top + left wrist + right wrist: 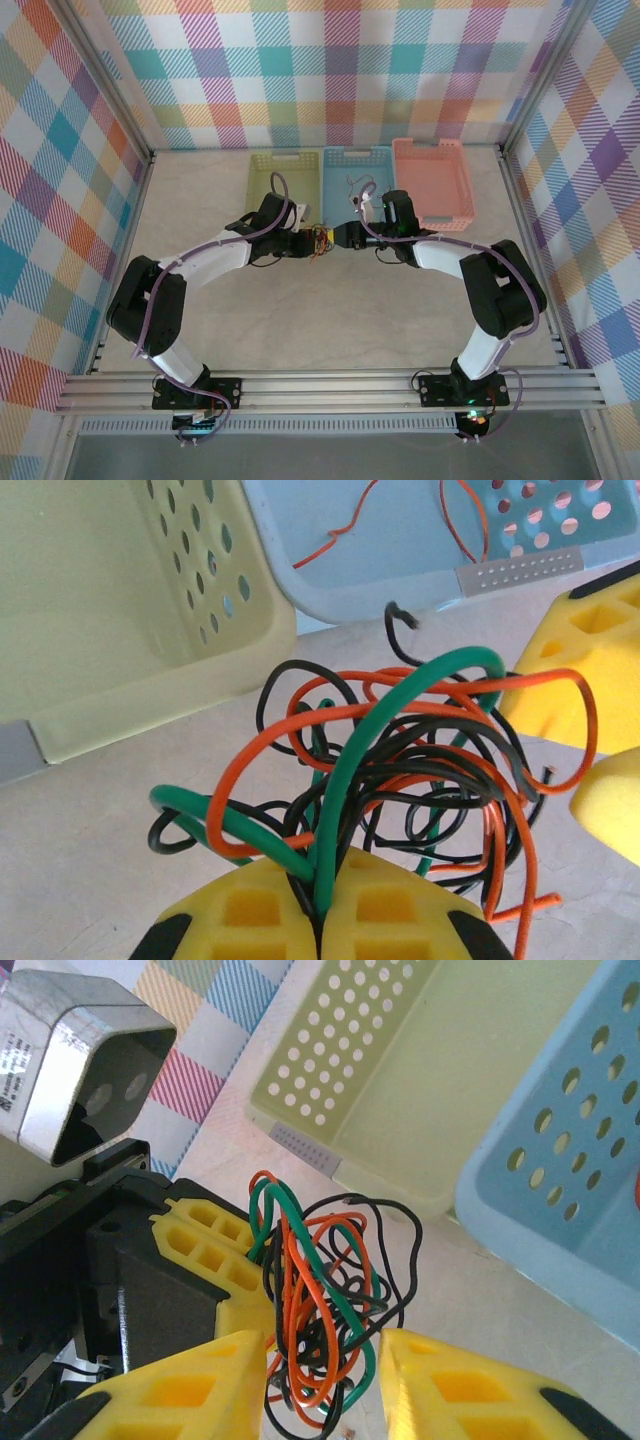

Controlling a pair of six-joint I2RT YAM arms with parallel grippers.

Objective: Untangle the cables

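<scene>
Just on the 12 o'clock side of the middle of the table [330, 330], the tangle of cables [320, 240] sits between the two arms, a small knot of thin orange, green and black wires. The left gripper [306, 243] meets it from 9 o'clock and the right gripper [340, 236] from 3 o'clock, the two almost nose to nose. Seen from the left wrist, the left gripper's yellow fingers [270, 910] are pressed together. They pinch a green strand and some black ones at the foot of the knot, whose loops fan out toward 12 and 2 o'clock. One orange loop lies against a yellow finger of the right gripper at 3 o'clock. From the right wrist, the right gripper [325, 1390] has its fingers parted, one on each side of the knot's lower end, with wires filling the gap. I cannot tell whether the pads actually press on them. Along the 12 o'clock edge stand three baskets in a row, touching or nearly so: a yellow-green basket [270, 175], a blue basket [375, 158] and a pink basket [432, 185]. The knot lies just short of the seam between the first two. Loose orange strands [340, 528] lie inside the blue one.
</scene>
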